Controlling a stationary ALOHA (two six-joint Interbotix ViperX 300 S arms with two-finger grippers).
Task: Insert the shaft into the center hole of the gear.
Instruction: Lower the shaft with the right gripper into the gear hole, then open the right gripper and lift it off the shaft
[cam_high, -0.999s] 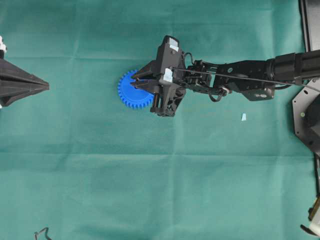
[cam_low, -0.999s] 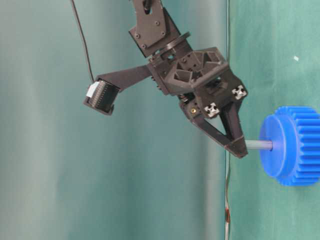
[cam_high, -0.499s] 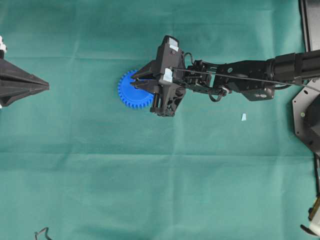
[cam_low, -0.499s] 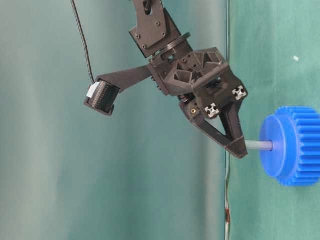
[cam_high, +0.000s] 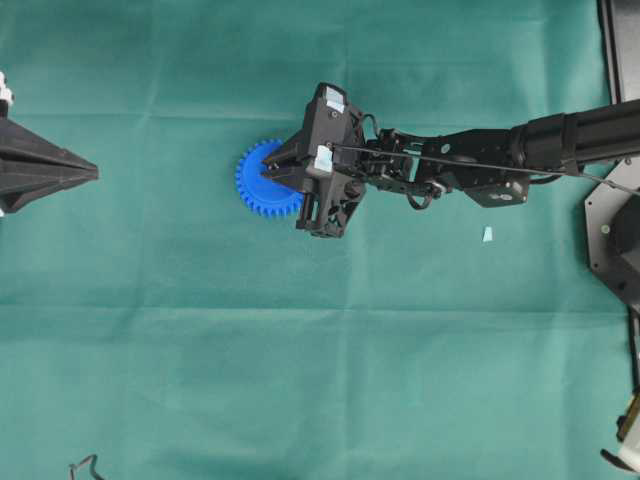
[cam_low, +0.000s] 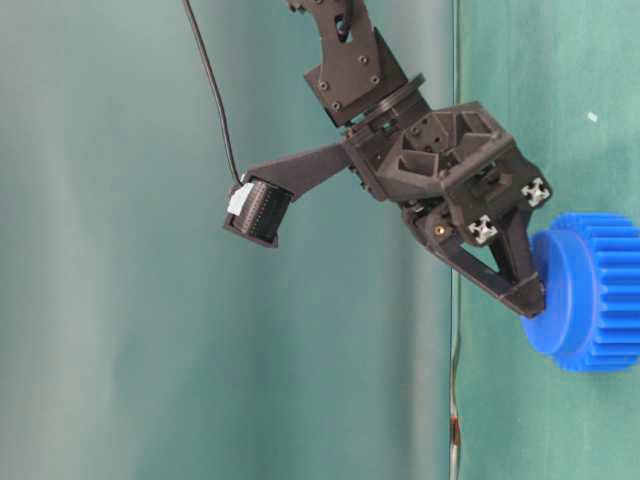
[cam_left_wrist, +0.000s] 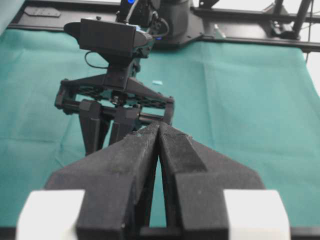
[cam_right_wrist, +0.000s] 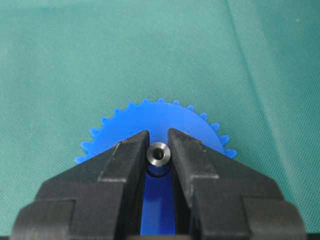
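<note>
Since a second ago the right hand (cam_low: 535, 300) has pushed toward the gear (cam_low: 590, 292): the stretch of grey shaft then showing between fingertips and hub is gone in the table-level view, and the fingertips now sit against the gear's raised hub. Overhead the hand (cam_high: 275, 172) covers more of the gear (cam_high: 258, 185). The right wrist view shows the shaft (cam_right_wrist: 159, 154), end-on as a shiny ring pinched between the two fingers (cam_right_wrist: 126, 160), over the gear's flat blue face (cam_right_wrist: 165, 122); the center hole is hidden behind it. Left hand (cam_left_wrist: 159, 131) pressed together, holding nothing, well apart at the left edge of the green-covered tabletop (cam_high: 300, 350)
</note>
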